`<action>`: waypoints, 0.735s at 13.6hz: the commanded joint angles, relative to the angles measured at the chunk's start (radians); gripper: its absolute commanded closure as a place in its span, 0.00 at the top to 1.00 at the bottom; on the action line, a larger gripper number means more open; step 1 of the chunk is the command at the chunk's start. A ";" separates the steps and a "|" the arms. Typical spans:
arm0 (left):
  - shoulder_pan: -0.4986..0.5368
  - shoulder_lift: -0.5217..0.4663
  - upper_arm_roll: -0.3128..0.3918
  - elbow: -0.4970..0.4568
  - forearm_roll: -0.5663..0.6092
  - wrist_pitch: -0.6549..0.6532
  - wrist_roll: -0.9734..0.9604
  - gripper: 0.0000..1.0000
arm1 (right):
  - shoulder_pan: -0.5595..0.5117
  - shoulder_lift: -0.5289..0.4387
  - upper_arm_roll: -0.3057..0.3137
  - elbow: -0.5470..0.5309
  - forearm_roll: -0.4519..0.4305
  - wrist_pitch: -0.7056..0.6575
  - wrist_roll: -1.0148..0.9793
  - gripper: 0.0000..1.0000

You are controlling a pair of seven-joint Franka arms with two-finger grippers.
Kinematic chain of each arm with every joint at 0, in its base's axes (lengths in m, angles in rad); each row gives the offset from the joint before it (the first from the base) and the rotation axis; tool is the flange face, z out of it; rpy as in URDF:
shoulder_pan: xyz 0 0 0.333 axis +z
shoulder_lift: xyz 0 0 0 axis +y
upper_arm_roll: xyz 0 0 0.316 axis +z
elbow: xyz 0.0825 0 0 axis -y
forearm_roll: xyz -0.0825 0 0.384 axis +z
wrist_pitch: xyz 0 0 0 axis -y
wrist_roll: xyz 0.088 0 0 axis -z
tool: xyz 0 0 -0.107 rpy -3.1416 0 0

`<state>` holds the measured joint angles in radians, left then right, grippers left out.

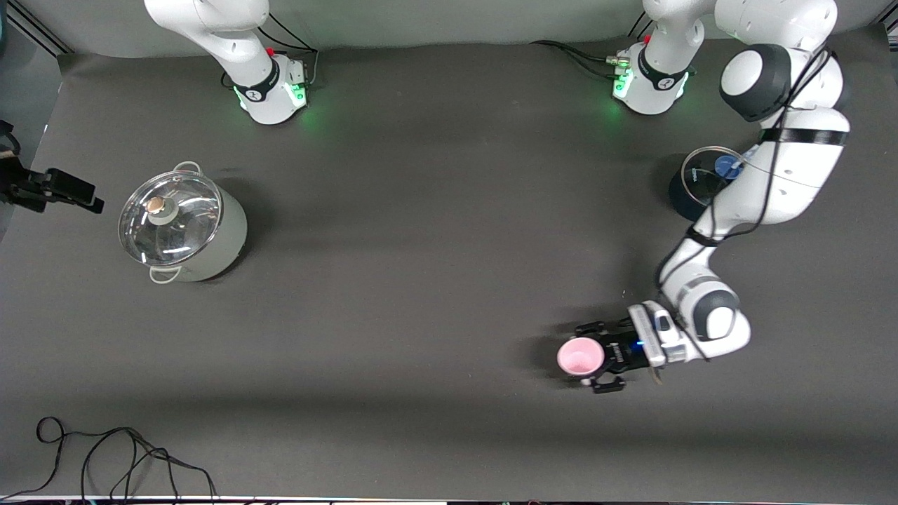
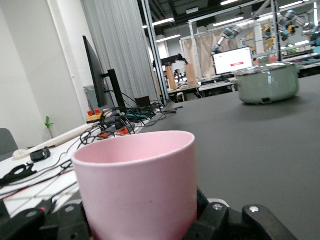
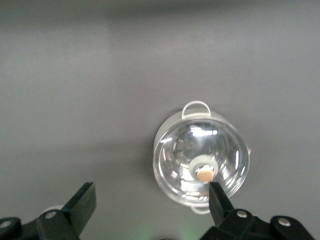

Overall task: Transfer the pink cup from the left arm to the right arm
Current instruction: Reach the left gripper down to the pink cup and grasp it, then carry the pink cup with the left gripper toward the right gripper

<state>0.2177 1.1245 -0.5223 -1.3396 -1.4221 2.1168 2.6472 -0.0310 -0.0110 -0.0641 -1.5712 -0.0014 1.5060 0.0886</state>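
Observation:
The pink cup (image 1: 581,355) (image 2: 137,185) stands upright with its mouth up, toward the left arm's end of the table and nearer the front camera than both pots. My left gripper (image 1: 591,356) reaches in low from the side and is shut on the cup, with a black finger (image 2: 217,217) pressed to each side of its wall. My right gripper (image 3: 152,195) hangs high over the table with its jaws wide open and nothing between them. It is at the left edge of the front view.
A pale green pot with a glass lid (image 1: 182,224) (image 3: 200,160) sits toward the right arm's end. A dark pot with a glass lid (image 1: 694,186) stands by the left arm. Loose black cable (image 1: 126,456) lies along the near edge.

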 commanded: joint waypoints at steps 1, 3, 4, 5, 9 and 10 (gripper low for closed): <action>-0.044 0.001 -0.118 0.028 -0.055 0.170 -0.018 0.00 | 0.008 -0.050 0.003 -0.001 0.009 -0.041 0.272 1.00; -0.078 0.001 -0.241 0.045 -0.061 0.347 -0.021 0.00 | 0.006 -0.081 -0.005 -0.001 0.079 -0.065 0.432 1.00; -0.096 0.001 -0.295 0.057 -0.070 0.427 -0.021 0.00 | 0.006 -0.089 -0.005 -0.003 0.092 -0.067 0.530 1.00; -0.124 0.001 -0.336 0.074 -0.095 0.496 -0.021 0.00 | 0.006 -0.093 -0.003 -0.003 0.093 -0.067 0.622 1.00; -0.305 0.000 -0.404 0.242 -0.115 0.734 -0.087 0.00 | 0.009 -0.101 0.010 0.010 0.118 -0.066 0.823 1.00; -0.364 0.000 -0.403 0.304 -0.115 0.793 -0.122 0.00 | 0.009 -0.101 0.012 0.019 0.123 -0.066 0.824 1.00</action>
<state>-0.0323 1.1220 -0.9393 -1.1671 -1.5136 2.8074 2.5821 -0.0269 -0.1020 -0.0540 -1.5688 0.0982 1.4497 0.8654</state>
